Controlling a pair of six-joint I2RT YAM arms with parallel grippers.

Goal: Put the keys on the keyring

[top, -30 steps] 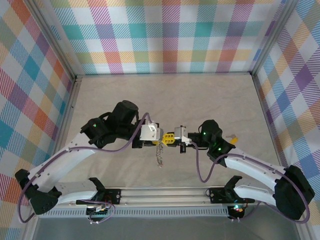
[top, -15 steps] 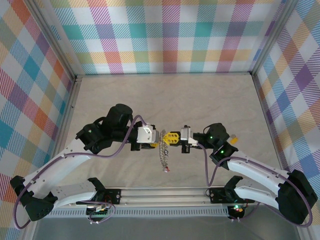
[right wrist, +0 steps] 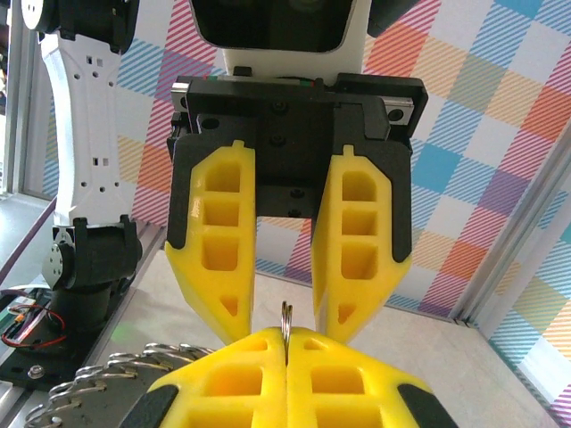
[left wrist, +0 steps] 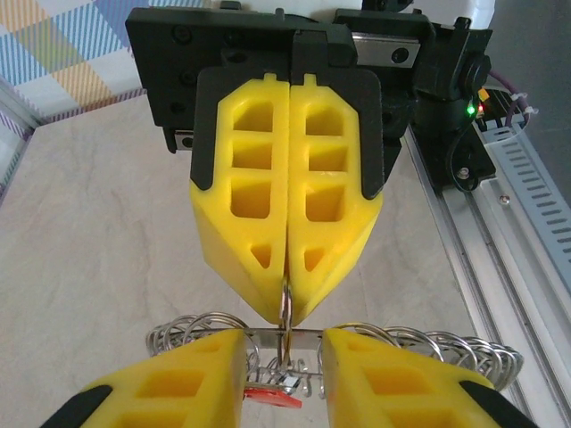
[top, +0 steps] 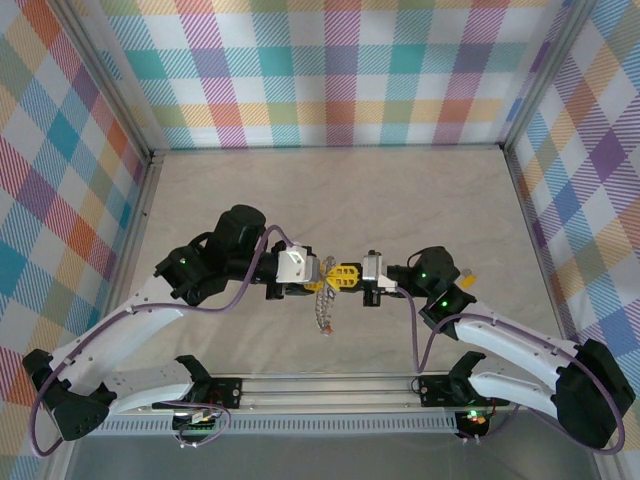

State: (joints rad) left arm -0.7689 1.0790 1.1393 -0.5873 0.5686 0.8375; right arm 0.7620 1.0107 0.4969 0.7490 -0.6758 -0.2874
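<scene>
Beige mottled table (top: pixel 400 200), plaid walls (top: pixel 330 70), metal rail (top: pixel 330 384) at near edge. Right gripper (right wrist: pixel 286 337) clamped on keyring (left wrist: pixel 446 352); left gripper (left wrist: pixel 284 348) narrowly parted.

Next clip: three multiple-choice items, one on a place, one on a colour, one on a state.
1. Where is the keyring? A. where the two grippers meet B. against the far wall C. on the rail
2. Colour of the key head by the left gripper? A. blue B. red C. green
3. The right gripper is: A. wide open B. flat on the table C. shut on a metal loop
Answers: A, the coil trails from the meeting fingertips; B, red plastic shows; C, its fingers meet around the loop.
</scene>
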